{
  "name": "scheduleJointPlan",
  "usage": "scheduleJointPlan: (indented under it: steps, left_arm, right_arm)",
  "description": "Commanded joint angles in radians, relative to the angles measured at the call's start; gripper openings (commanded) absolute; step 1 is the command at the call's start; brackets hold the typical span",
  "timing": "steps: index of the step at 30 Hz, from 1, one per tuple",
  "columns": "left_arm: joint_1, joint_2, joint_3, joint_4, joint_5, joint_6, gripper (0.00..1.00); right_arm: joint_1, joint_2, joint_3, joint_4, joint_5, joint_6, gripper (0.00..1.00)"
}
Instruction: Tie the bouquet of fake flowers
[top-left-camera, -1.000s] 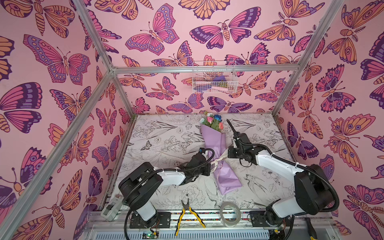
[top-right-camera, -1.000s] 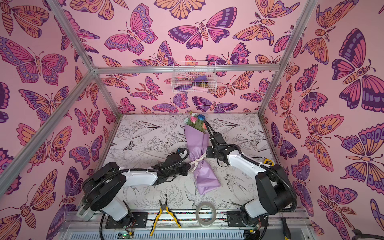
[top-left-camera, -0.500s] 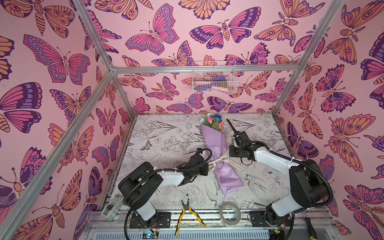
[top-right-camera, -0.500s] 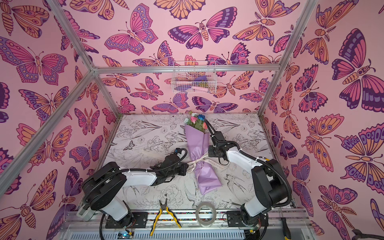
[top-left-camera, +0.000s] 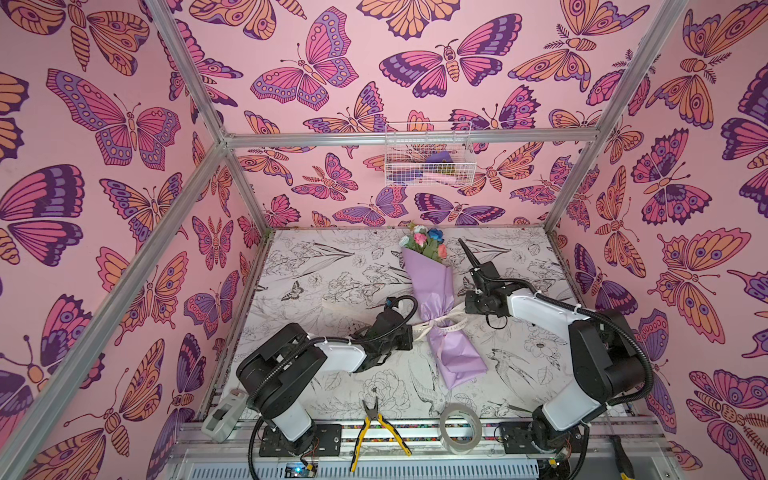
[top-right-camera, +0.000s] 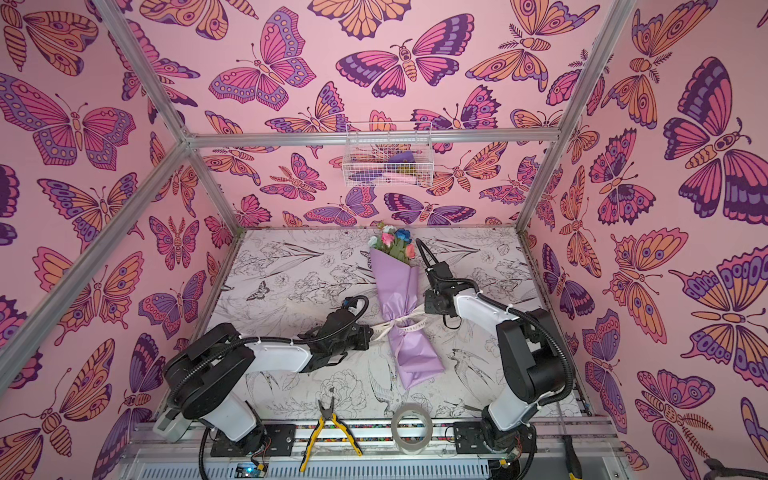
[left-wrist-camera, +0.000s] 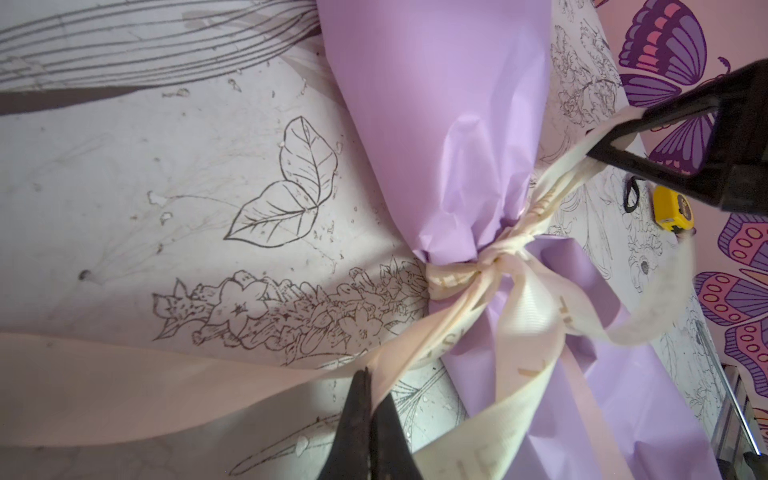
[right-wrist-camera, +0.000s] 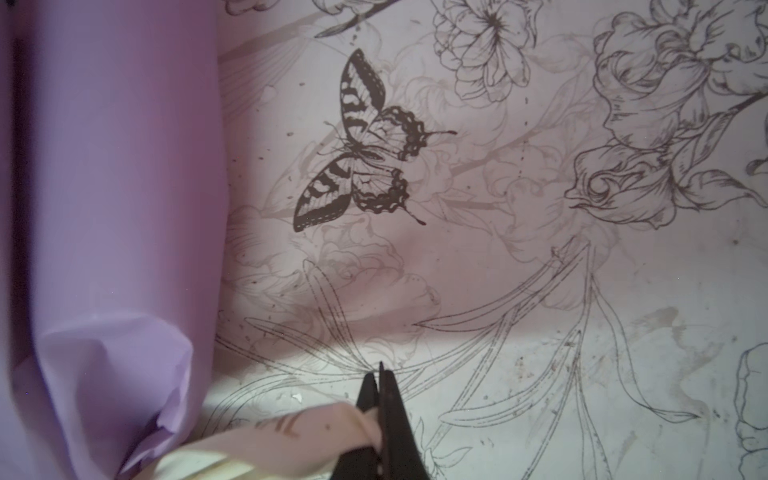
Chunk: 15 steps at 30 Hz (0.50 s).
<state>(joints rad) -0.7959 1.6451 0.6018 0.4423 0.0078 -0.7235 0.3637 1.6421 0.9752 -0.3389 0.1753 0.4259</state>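
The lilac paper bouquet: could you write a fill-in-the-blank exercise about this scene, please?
The left gripper and right gripper pinch the cream printed ____ knotted round the lilac paper bouquet.
Yellow-handled pliers lie beside a clear roll of ____.
A white wire ____ hangs on the back wall.
Missing words: ribbon; tape; basket

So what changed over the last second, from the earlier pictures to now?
The left gripper drew back slightly from the bouquet, pulling the ribbon tighter around the wrap's waist. The right gripper drew back a little more. Nothing was taken or released: both pairs of jaws are shut on ribbon ends as before. The bouquet lies where it was.
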Motion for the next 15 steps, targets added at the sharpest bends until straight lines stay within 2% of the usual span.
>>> scheduleJointPlan:
  steps: [1,7,15]
  left_arm:
    - [0.030,0.010,-0.048,-0.040,-0.056,-0.036,0.00]
    - [0.073,-0.033,-0.108,-0.040,-0.087,-0.057,0.00]
    - [0.133,-0.073,-0.133,-0.065,-0.107,-0.033,0.00]
  right_arm:
    - [-0.044,0.025,0.019,-0.042,0.109,0.022,0.00]
    - [-0.088,0.044,0.017,-0.045,0.080,0.019,0.00]
    - [-0.092,0.060,0.035,-0.041,0.054,0.013,0.00]
